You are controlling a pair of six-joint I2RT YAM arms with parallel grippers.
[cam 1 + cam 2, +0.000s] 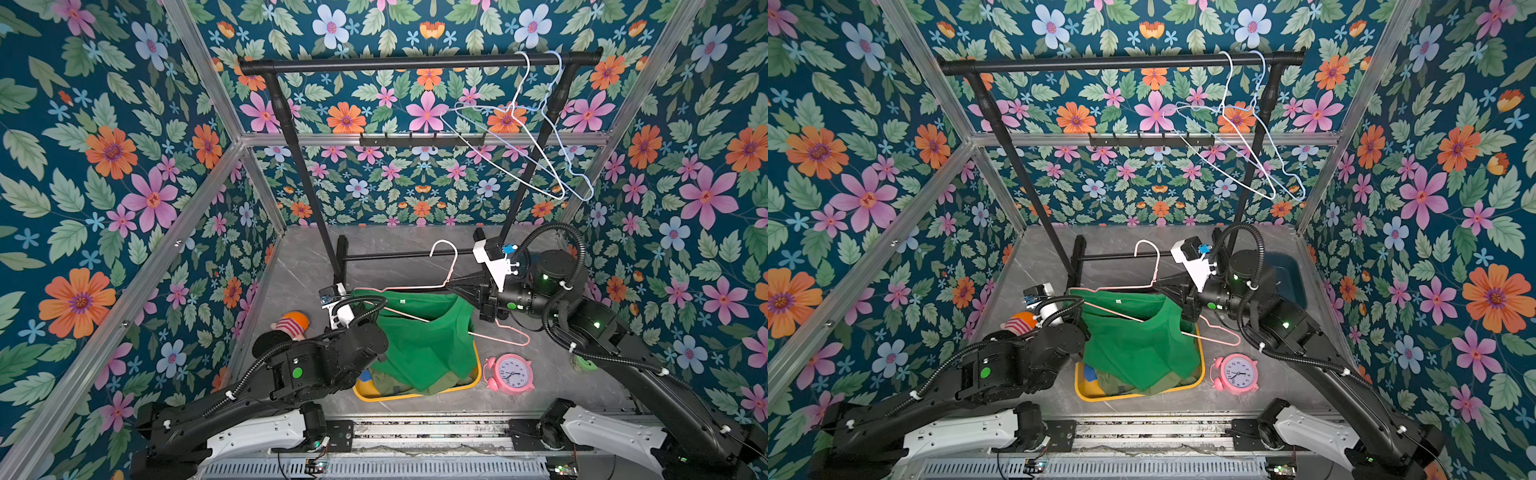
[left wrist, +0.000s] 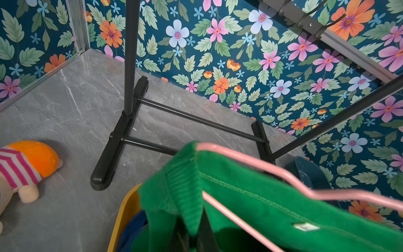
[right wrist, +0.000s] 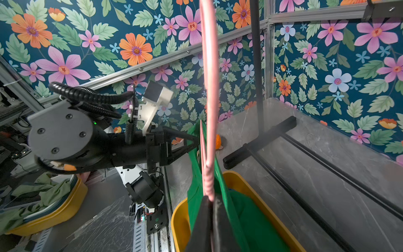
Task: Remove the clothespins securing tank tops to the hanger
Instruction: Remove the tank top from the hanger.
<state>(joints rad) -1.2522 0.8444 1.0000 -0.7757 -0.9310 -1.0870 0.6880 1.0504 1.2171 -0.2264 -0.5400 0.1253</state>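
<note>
Floral booth, grey worktop (image 1: 299,266): green tank top (image 1: 419,332) hangs on the pink hanger (image 1: 399,288) above the yellow bin (image 1: 415,397), no clothespins showing. Right hand (image 3: 210,201) clamps hanger's neck, left hand (image 3: 196,140) pinches a shoulder. Other tops (image 1: 390,384) inside bin; looks nearly done.

Blue top (image 1: 365,376) and olive top (image 1: 395,384) mostly hidden under green top (image 1: 424,332) in tub (image 1: 399,397)
</note>
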